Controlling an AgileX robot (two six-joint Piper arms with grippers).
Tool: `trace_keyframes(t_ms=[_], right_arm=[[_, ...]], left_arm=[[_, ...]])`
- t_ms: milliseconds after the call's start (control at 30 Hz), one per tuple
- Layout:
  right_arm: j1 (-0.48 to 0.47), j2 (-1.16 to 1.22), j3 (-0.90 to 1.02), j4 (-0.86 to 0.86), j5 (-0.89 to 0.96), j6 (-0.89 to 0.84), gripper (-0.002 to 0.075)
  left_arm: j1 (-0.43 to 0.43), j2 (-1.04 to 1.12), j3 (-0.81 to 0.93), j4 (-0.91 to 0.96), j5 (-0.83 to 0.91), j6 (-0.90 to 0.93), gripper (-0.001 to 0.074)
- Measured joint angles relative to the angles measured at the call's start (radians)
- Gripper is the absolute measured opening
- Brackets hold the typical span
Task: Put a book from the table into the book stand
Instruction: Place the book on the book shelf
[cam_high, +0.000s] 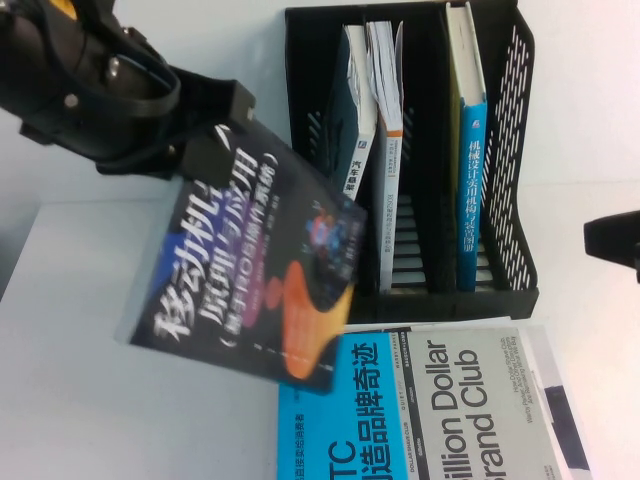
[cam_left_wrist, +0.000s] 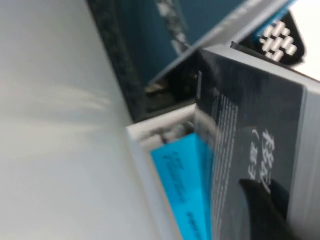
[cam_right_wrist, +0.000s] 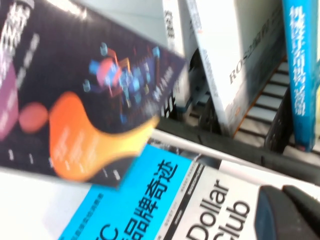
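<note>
**user_a:** Closest to the lens, the left gripper (cam_high: 205, 140) is seen up at the left with its fingers pinched onto the top edge of the book (cam_high: 250, 260). The navy cover is carried clear of the table (cam_high: 80, 350), tilted, with one corner hanging over the cyan-and-grey book (cam_high: 420, 400) lying flat below. It's probably held by an edge like that so the rest stays free to be slid into a slot.

**user_b:** Agreed, and the tilt would still have to be taken out so it goes in upright, judging by how the stand is built. Moving right, the book stand (cam_high: 505, 300) is found at the back of the table with its openings facing forward. The left slot is already taken by a white-spined book (cam_high: 375, 150), and a blue-spined book (cam_high: 470, 190) is parked in the right one. The middle slot has another white-spined book in it, and its depth is hard to be sure of from here.

**user_a:** So the leaning white books are what could get clipped on the way in.

**user_b:** Yep. Far right, the right gripper (cam_high: 612, 240) is kept near the stand's side wall, out of the way; it's closed.
</note>
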Motion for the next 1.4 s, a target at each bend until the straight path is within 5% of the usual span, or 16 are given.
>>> trace_keyframes(t_ms=[400,667,1400], right_arm=[[0.0,0.0,0.0,0.0,0.025,-0.022,-0.0003],[0.0,0.0,0.0,-0.008,0.025,-0.034,-0.0003],[0.0,0.0,0.005,-0.047,0.025,-0.037,-0.0003]], left_arm=[[0.002,0.012,-0.245,0.1,-0.14,-0.07,0.0118],[0.002,0.061,-0.25,0.159,-0.336,-0.137,0.0118],[-0.013,0.343,-0.254,0.096,-0.389,-0.103,0.0118]])
